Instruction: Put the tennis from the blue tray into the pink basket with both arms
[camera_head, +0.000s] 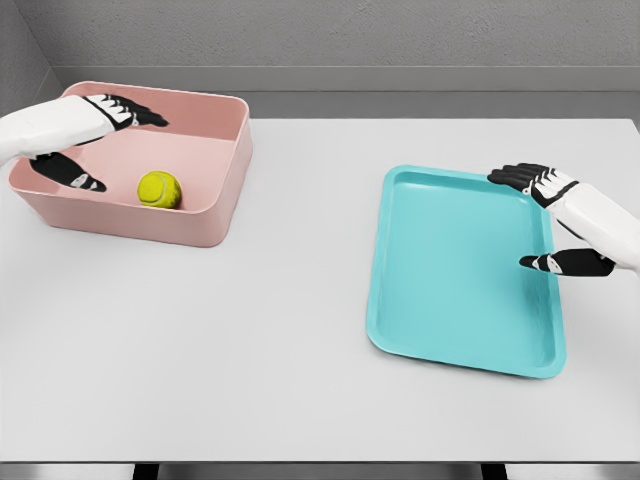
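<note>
In the basket (225, 170), ball (159, 188) rests on its floor; tray (455, 270) bare; left hand (85, 140) spread above, empty, apparently just released; right hand (550, 220) open over tray's edge; task looks done.

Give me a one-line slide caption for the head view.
Tennis ball rests in the pink basket under the open left hand; open right hand hovers over the blue tray.

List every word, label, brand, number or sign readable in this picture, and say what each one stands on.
None: no text, number or sign can be read.
Tennis ball: plain yellow-green, no brand visible.
Pink basket: plain walls.
Blue tray: bare surface, no marking.
Left hand and right hand: black and white patterning, no lettering.
Table: unmarked.
</note>
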